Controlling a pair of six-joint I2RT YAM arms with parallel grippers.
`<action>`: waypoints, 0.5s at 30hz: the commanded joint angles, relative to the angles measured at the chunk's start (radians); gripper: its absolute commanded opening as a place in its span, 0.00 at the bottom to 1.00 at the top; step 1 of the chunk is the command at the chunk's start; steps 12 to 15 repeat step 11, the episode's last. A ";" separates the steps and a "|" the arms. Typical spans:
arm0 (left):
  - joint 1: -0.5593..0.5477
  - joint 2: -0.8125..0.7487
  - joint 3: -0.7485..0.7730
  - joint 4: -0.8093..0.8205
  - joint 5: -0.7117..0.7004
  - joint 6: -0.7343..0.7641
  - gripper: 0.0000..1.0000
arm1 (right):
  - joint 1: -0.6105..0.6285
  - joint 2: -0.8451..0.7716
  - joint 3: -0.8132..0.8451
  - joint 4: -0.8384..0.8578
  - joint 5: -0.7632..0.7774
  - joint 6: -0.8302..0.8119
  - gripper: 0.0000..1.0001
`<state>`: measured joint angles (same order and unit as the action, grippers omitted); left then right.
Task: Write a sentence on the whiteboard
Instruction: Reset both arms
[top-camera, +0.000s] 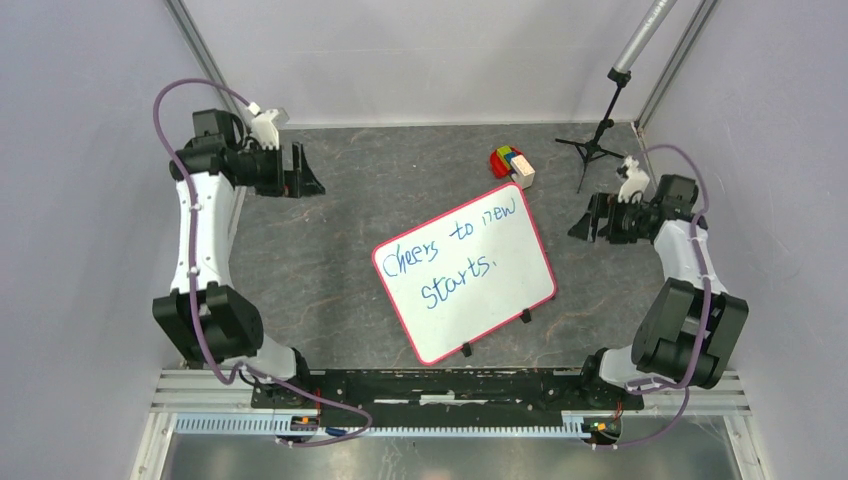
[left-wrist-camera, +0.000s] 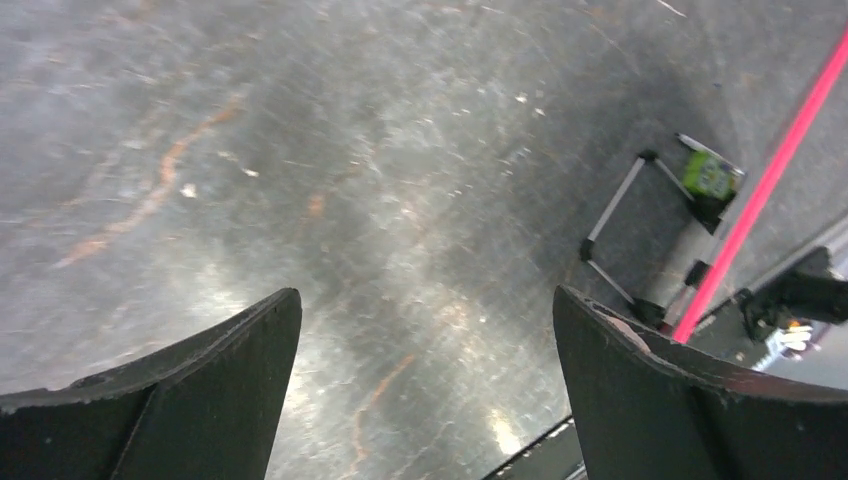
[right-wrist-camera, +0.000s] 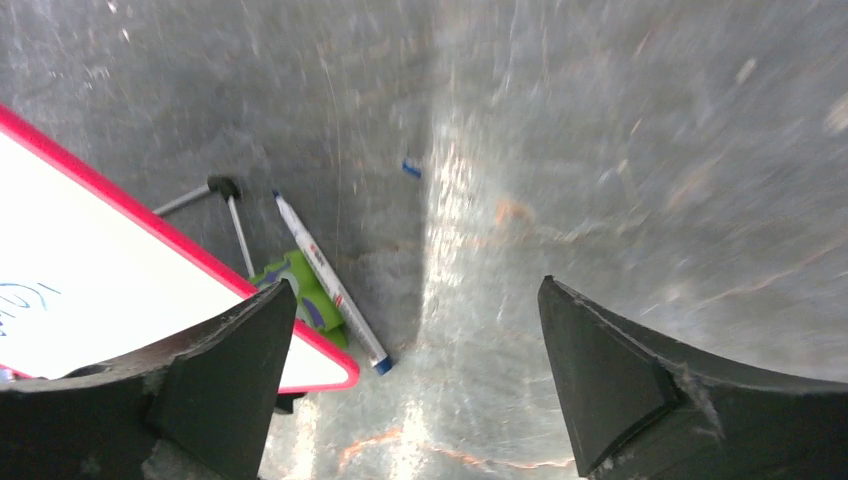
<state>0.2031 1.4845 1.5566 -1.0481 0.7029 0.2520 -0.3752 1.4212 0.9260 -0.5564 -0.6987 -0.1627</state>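
Observation:
The whiteboard (top-camera: 500, 300) lies tilted in the middle of the table, with a pink-red rim and black clips on its near edge. The sentence (top-camera: 455, 250) is in blue marker in two lines, "Cheers to new starts." My left gripper (top-camera: 305, 172) is open and empty at the far left, well away from the board. My right gripper (top-camera: 585, 220) is open and empty, just right of the board. In the right wrist view the board's corner (right-wrist-camera: 100, 270) and a marker (right-wrist-camera: 330, 285) lie beyond my open gripper (right-wrist-camera: 415, 282). The left wrist view shows my open gripper (left-wrist-camera: 425, 292) over bare table.
A colourful eraser pile (top-camera: 510, 163) sits at the board's far corner. A separate green block shows in the right wrist view (right-wrist-camera: 300, 295), next to a wire stand leg (right-wrist-camera: 235, 225). A small black tripod (top-camera: 598, 140) stands at the back right. A blue scrap (right-wrist-camera: 411, 168) lies on the table.

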 joint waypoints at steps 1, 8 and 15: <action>0.028 0.133 0.223 -0.078 -0.122 0.029 1.00 | -0.004 -0.038 0.186 -0.046 -0.009 -0.122 0.98; 0.113 0.254 0.358 -0.010 -0.188 -0.038 1.00 | -0.022 0.007 0.375 -0.034 0.041 -0.207 0.98; 0.126 0.257 0.326 0.022 -0.223 -0.050 1.00 | -0.034 0.039 0.413 -0.054 0.030 -0.231 0.98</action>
